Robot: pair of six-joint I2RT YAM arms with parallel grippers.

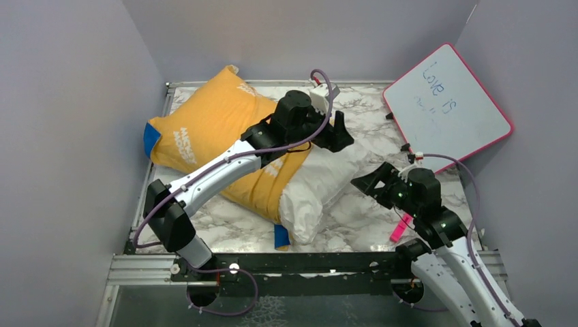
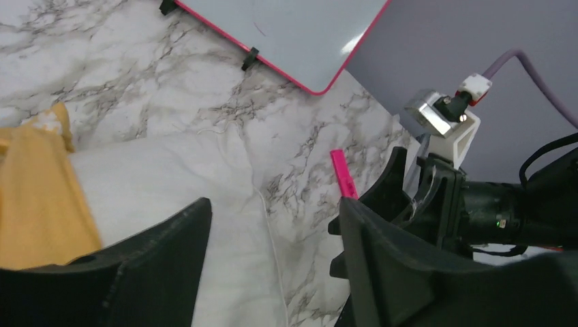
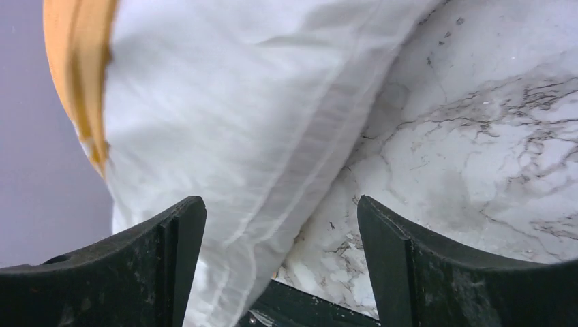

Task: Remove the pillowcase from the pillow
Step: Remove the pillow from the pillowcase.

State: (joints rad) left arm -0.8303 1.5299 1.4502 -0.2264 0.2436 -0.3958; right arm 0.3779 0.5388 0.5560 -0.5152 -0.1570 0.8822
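- From above, the orange pillowcase (image 1: 211,136) covers most of the white pillow (image 1: 317,187).
- Wrist views reveal the left gripper (image 2: 272,211) and right gripper (image 3: 279,204) both spread, pinching nothing.

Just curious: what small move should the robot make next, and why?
Probably ease the open right gripper forward and close it on the bare white end of the pillow, just ahead of it; the orange pillowcase covers the rest.
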